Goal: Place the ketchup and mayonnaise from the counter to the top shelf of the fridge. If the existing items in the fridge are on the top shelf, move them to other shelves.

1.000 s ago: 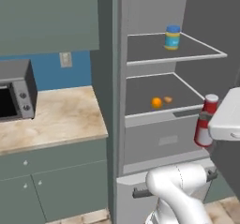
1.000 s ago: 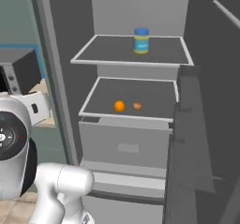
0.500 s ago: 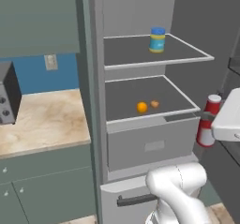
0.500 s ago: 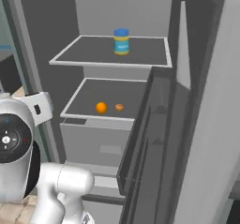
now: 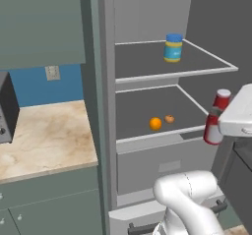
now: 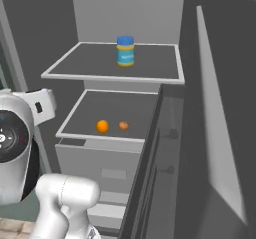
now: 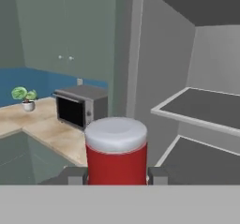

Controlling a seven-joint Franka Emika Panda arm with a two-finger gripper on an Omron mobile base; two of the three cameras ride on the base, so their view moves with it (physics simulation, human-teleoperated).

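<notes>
The gripper [image 7: 117, 175] is clamped on the ketchup [image 7: 116, 150]: in the hand view the red bottle stands upright dead centre between the 2 fingers [image 7: 75, 175], 1 touching it at 9 o'clock and the other at 3 o'clock, its white cap toward the camera. In the left base view the ketchup [image 5: 215, 118] sits at 3 o'clock, upright, just outside the fridge [image 5: 147, 13] and beside the front right corner of the lower shelf [image 5: 142, 113], held under the white hand.

The mayonnaise [image 5: 173, 47] stands upright on the top shelf [image 5: 147, 64], toward the back, at about 1 o'clock in that view; in the right base view the mayonnaise [image 6: 125, 51] is at 12 o'clock, near the middle of the top shelf [image 6: 90, 63].

On the lower shelf lie the 2 fruits, near each other but apart: the orange [image 5: 155, 124] and, at its 2 o'clock, the smaller brown lump [image 5: 169, 119]. In the right base view the orange [image 6: 102, 126] has the lump [image 6: 123, 125] at its 3 o'clock.

The counter [image 5: 44, 140] lies at 9 o'clock, left of the fridge, with a microwave [image 7: 79, 106] on it and a small potted plant [image 7: 26, 98] farther along.
</notes>
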